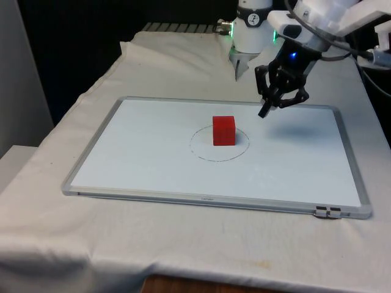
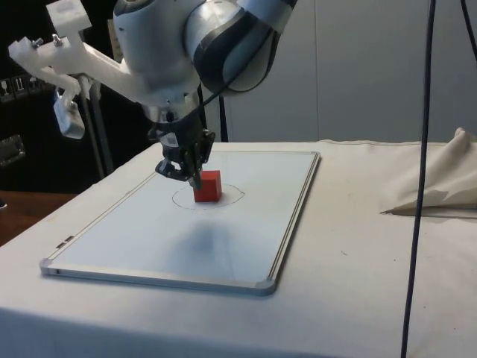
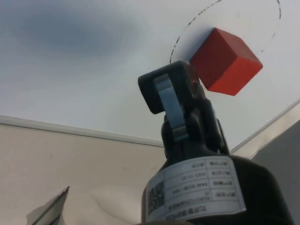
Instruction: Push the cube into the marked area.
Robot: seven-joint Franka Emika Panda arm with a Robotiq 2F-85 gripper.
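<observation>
A red cube (image 1: 223,130) stands inside a drawn black circle (image 1: 201,154) near the middle of the whiteboard (image 1: 153,159). My black gripper (image 1: 265,112) hangs just above the board, to the front view's right of the cube and a little behind it, clear of it. Its fingers are pressed together with nothing between them. From the side, the gripper (image 2: 195,181) hangs close in front of the cube (image 2: 209,186), partly covering it. In the wrist view the shut fingers (image 3: 171,101) point toward the cube (image 3: 225,61), which sits within the circle's line (image 3: 180,40).
The whiteboard's grey frame (image 1: 91,155) lies flat on the white cloth. A rumpled fold of cloth (image 2: 440,186) rises at the table's edge in the side view. A black cable (image 2: 417,179) hangs down in front of that view.
</observation>
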